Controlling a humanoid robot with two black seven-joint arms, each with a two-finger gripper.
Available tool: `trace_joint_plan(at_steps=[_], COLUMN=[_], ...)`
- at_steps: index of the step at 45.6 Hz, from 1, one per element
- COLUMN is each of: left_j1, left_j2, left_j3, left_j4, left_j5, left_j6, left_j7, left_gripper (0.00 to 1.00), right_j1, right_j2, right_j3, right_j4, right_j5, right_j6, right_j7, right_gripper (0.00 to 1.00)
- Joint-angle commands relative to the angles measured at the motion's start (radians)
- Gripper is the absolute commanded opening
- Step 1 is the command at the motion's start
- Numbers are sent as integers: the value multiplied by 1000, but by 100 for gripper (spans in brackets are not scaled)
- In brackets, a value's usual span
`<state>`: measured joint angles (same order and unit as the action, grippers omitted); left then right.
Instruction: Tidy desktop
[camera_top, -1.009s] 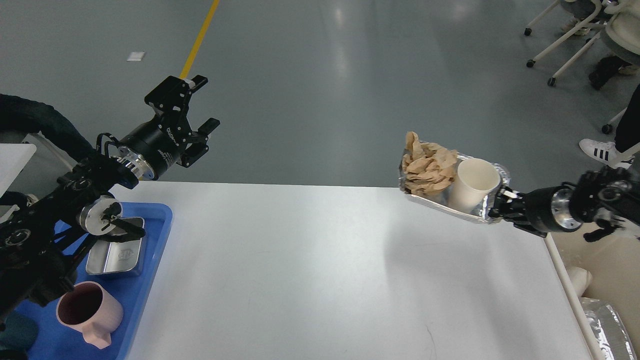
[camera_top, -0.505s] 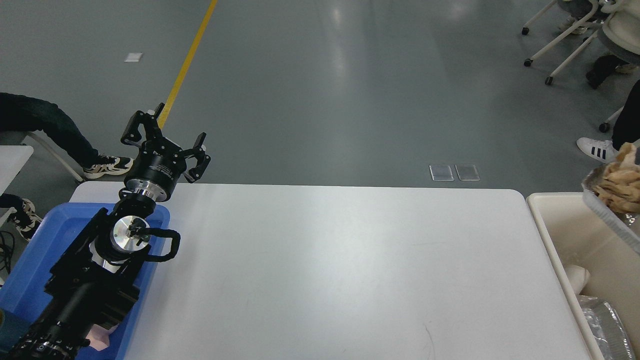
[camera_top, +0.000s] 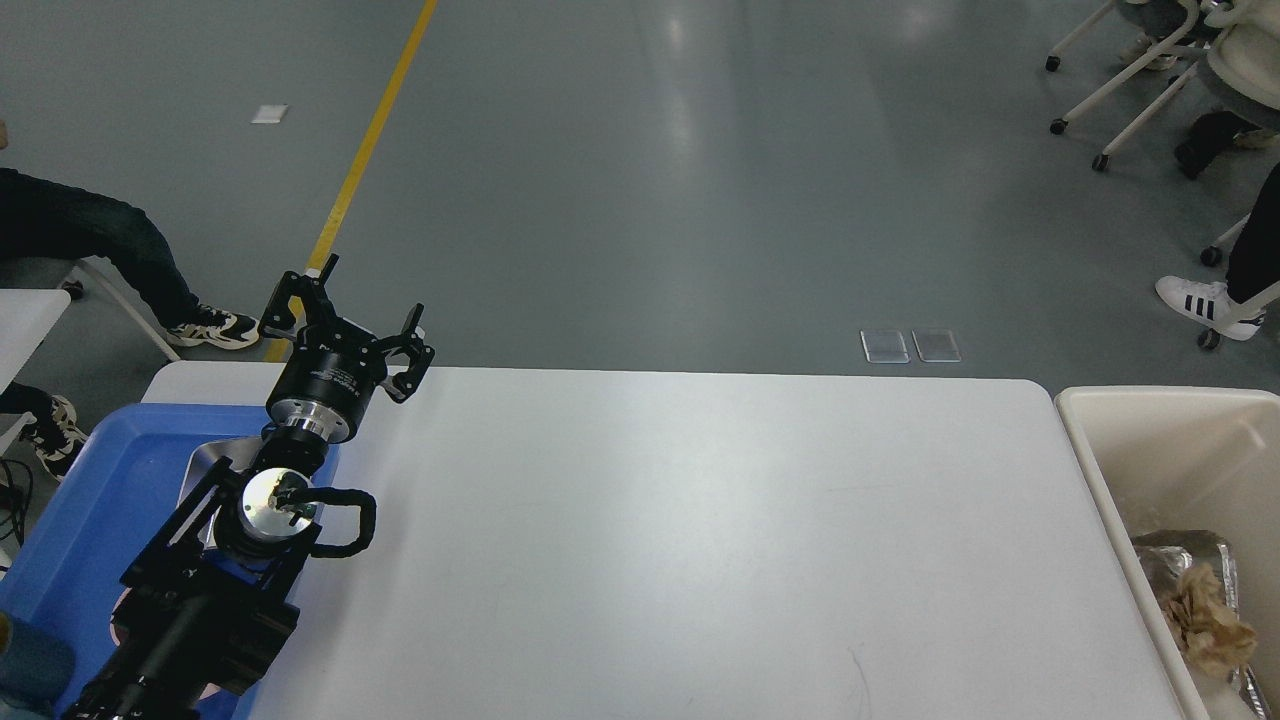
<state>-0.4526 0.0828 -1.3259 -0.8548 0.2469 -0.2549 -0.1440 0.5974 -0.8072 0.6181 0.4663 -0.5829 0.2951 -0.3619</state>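
The desktop (camera_top: 680, 530) is a wide white tabletop with rounded corners, and nothing lies on its bare surface. My left gripper (camera_top: 365, 318) is open and empty, held above the table's far left corner, over the far end of the blue tray (camera_top: 95, 490). My right gripper is out of view. A foil tray (camera_top: 1195, 560) with crumpled brown paper (camera_top: 1210, 620) lies inside the cream bin (camera_top: 1160, 420) at the right.
A metal box (camera_top: 205, 462) sits in the blue tray, mostly hidden by my left arm. The cream bin stands against the table's right edge. People's legs and chair legs show on the grey floor at the far left and far right.
The foil tray with brown paper, earlier held by my right gripper over the table and then over the bin, now lies in the bin. The right arm has left the view. My left gripper moved lower.
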Motion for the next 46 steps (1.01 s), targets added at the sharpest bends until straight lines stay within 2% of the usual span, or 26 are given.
trace_joint_plan(at_steps=[1, 4, 6, 8, 14, 24, 39, 46], left_j1=[26, 48, 60, 72, 100, 143, 244, 295], left_j2=[17, 23, 25, 26, 29, 51, 49, 49], left_j3=[-6, -12, -13, -15, -21, -47, -65, -72], left_j4=[-4, -15, -20, -21, -23, -98, -268, -293], left_j5=[0, 2, 2, 2, 2, 2, 2, 3], left_j6=[2, 2, 2, 2, 0, 0, 2, 0], left_j7=[1, 0, -2, -3, -3, -3, -6, -6], left_gripper=[97, 97, 97, 97, 97, 97, 97, 97], right_j1=[19, 42, 53, 64, 91, -24, -385, -444], right_j2=[103, 131, 151, 187, 240, 315, 445, 479], right_j3=[6, 6, 6, 6, 83, 446, 891, 971], right_j4=[2, 3, 14, 38, 158, 342, 669, 675], right_j5=[0, 0, 0, 2, 96, 707, 726, 723], right_j6=[-163, -220, -218, -217, -223, -77, 48, 52], right_j7=[17, 90, 145, 178, 166, 167, 178, 187], right_gripper=[100, 100, 100, 100, 100, 100, 100, 100])
